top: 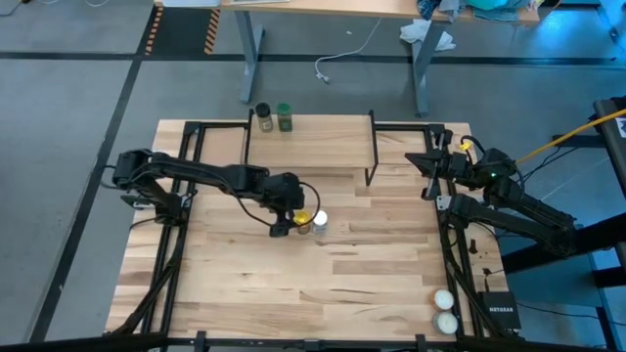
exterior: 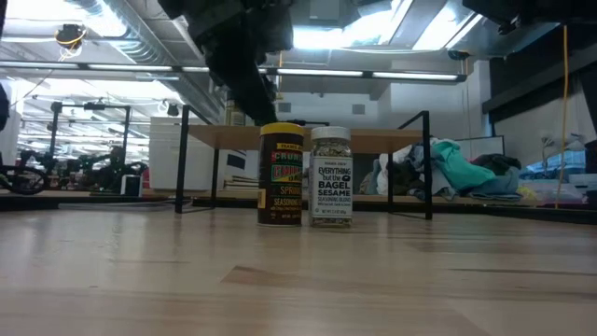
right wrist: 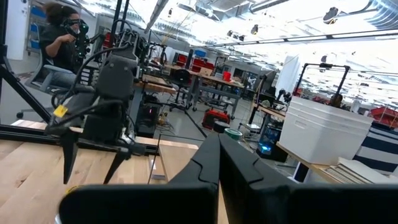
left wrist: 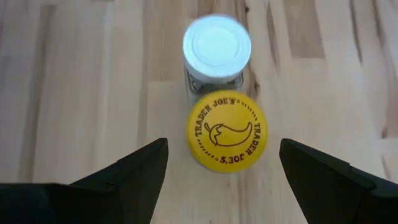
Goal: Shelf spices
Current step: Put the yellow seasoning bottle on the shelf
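Spices still to be shelved stood mid-table: the yellow-lidded jar [left wrist: 226, 129] upright, touching the white-lidded jar [left wrist: 216, 46] on its right. My left gripper [top: 285, 221] hung above and just left of the yellow lid, tilted toward it, with its fingers [left wrist: 127, 177] spread wide, one on each side and clear of the jar, holding nothing. I judged a move rightward to the jar as well as down was what the grasp needed. On the shelf [top: 323, 129] at the far edge, the black-lidded jar [top: 263, 117] and green-lidded jar [top: 285, 116] already stood. My right gripper [top: 431, 166], pinched shut and empty, waited far right, much farther off.
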Robot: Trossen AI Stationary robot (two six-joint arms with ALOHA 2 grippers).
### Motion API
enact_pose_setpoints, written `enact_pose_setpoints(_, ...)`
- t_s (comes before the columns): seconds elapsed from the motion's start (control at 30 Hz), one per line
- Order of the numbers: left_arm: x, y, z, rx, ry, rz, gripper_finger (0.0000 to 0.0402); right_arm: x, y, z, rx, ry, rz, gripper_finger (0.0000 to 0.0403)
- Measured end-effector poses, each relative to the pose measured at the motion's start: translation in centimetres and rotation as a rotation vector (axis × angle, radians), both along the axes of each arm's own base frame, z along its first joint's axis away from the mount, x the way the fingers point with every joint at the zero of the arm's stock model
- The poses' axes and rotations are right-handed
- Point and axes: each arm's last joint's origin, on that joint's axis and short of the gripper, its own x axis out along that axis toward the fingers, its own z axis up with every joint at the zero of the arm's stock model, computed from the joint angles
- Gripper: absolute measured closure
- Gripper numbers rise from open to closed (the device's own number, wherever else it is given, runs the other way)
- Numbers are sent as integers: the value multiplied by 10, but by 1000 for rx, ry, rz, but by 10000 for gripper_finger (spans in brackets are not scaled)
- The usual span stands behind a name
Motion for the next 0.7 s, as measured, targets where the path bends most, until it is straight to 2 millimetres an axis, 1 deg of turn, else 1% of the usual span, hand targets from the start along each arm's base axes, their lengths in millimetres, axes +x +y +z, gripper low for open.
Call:
enact_pose_setpoints(0.2,13,1,-6,-10,82,-10,99,0,0,0,-1,0,0,397)
enact_pose_setpoints(0.4,26,3,-9,4,91,-25,99,0,0,0,-1,-1,0,397)
enact_pose_setpoints(0.6,32,5,-21,-38,144,-41,99,0,0,0,0,0,0,397)
enact_pose_setpoints(0.7,32,5,-22,-33,145,-56,100,0,0,0,-1,0,0,397)
